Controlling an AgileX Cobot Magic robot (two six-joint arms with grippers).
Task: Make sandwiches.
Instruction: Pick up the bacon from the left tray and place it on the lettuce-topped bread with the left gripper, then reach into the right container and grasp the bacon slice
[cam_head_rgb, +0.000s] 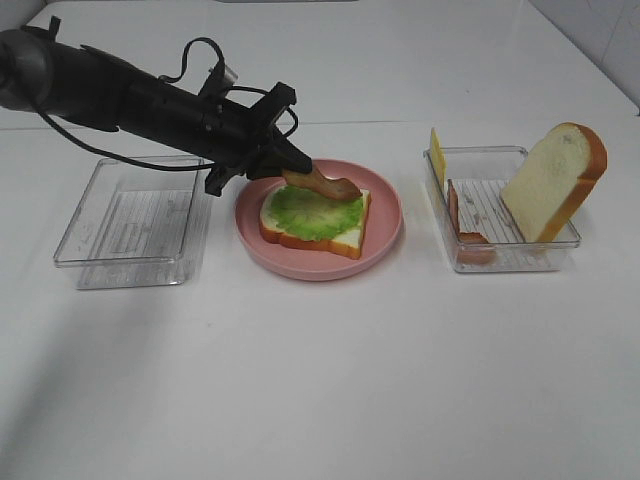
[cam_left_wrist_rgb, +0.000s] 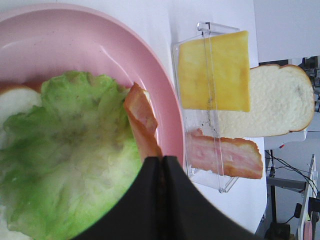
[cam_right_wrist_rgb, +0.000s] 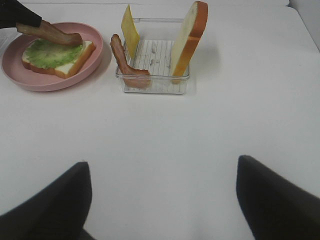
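Observation:
On the pink plate (cam_head_rgb: 385, 235) lies a white bread slice (cam_head_rgb: 345, 238) with orange-brown crust, covered by a green lettuce leaf (cam_head_rgb: 310, 212). My left gripper (cam_head_rgb: 291, 170) is shut on one end of a brown bacon strip (cam_head_rgb: 328, 186), whose other end rests on the lettuce. The left wrist view shows the shut fingers (cam_left_wrist_rgb: 150, 200) pinching the bacon (cam_left_wrist_rgb: 142, 122) over the lettuce (cam_left_wrist_rgb: 70, 155). My right gripper (cam_right_wrist_rgb: 160, 200) is open and empty over bare table, well short of the plate (cam_right_wrist_rgb: 50, 82).
A clear tray (cam_head_rgb: 500, 250) right of the plate holds a yellow cheese slice (cam_head_rgb: 437, 155), another bacon strip (cam_head_rgb: 466, 228) and an upright bread slice (cam_head_rgb: 555, 180). An empty clear tray (cam_head_rgb: 135, 225) stands left of the plate, under the left arm.

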